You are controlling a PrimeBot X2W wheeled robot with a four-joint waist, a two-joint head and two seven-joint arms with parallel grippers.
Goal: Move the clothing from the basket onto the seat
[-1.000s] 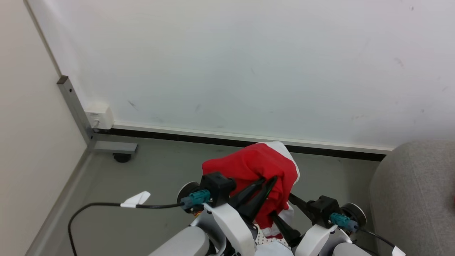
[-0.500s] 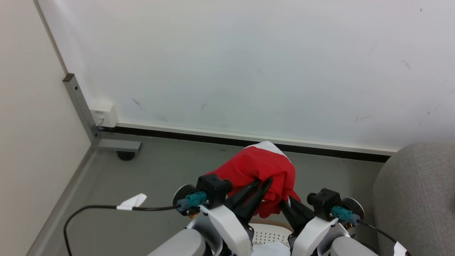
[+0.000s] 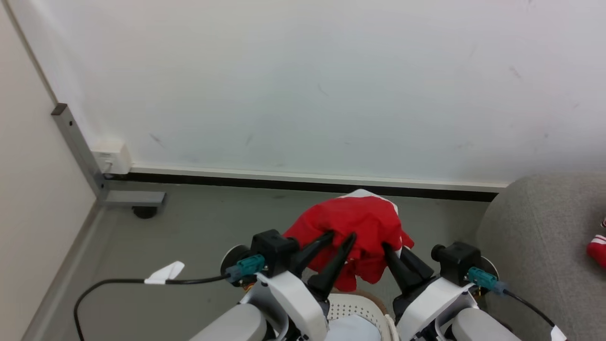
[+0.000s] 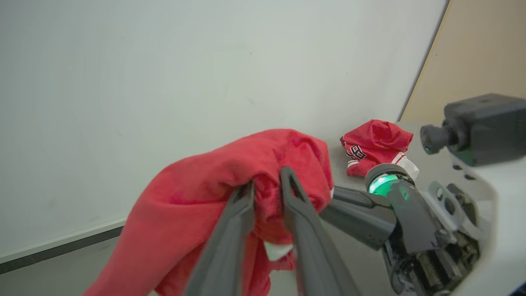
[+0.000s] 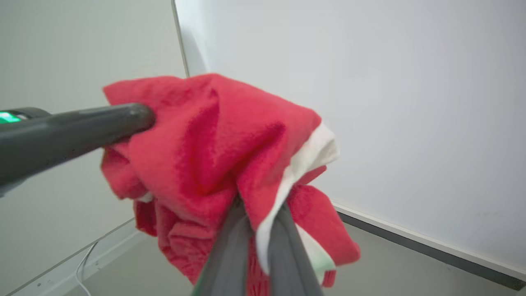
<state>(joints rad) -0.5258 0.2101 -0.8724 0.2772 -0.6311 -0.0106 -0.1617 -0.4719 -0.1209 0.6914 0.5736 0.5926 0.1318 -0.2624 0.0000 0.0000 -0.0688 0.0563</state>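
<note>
From the head view, a red garment point(image 3: 360, 222) with a white panel at its far edge is held up in the air between the two arms, above the grey floor point(image 3: 213, 237) and in front of the white wall point(image 3: 303, 85). The left gripper point(image 3: 342, 234) has its two dark fingers opening at the near side of the bundle, with a fold of cloth between them. The right gripper point(image 3: 392, 248) bites into the lower right side of the bundle. Directly below the hanging cloth, at the bottom edge, sits the basket point(image 3: 374, 297), its brown rim and white perforated wall showing between the forearms. The seat point(image 3: 535, 246) stands off to the right, and a second red garment point(image 3: 597, 248) lies on it at the frame's edge, well apart from the held one. A black cable point(image 3: 113, 284) with a white tag runs across the floor on the left. In the left wrist view, the left gripper point(image 4: 267, 183) has its fingers parting around a thick ridge of red fabric. The right gripper's fingers reach into the same bundle from the right, and the second red garment point(image 4: 376, 139), with dark lettering and striped trim, rests on the pale surface beyond. In the right wrist view, the right gripper point(image 5: 259, 205) has its fingers drawn close together on red cloth and a white edge, while one finger point(image 5: 123, 119) of the left gripper presses into the upper left of the bundle.
</note>
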